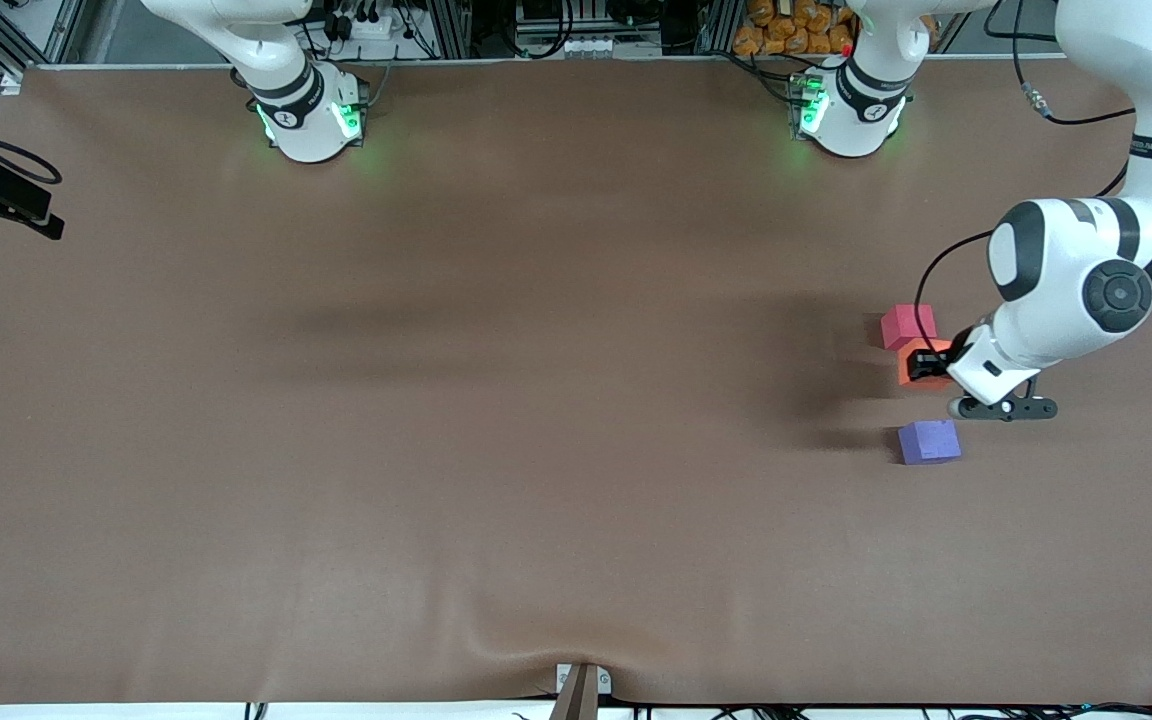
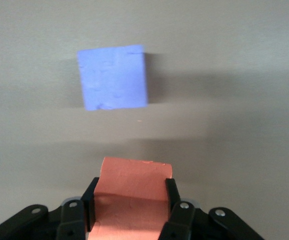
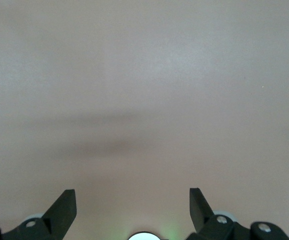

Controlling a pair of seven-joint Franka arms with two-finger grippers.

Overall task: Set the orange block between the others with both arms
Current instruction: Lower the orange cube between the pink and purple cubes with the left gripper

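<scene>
Three cubes, one of each colour, are toward my left arm's end of the brown table [image 1: 436, 400]: my left gripper [image 1: 926, 364] is clamped on the single orange block [image 1: 908, 366], which is held in the air, higher than the pinkish-red cube [image 1: 906, 325] and the purple-blue cube [image 1: 928, 441]. My right gripper [image 3: 133, 205] waits with its two fingers spread wide over bare table, holding nothing.
</scene>
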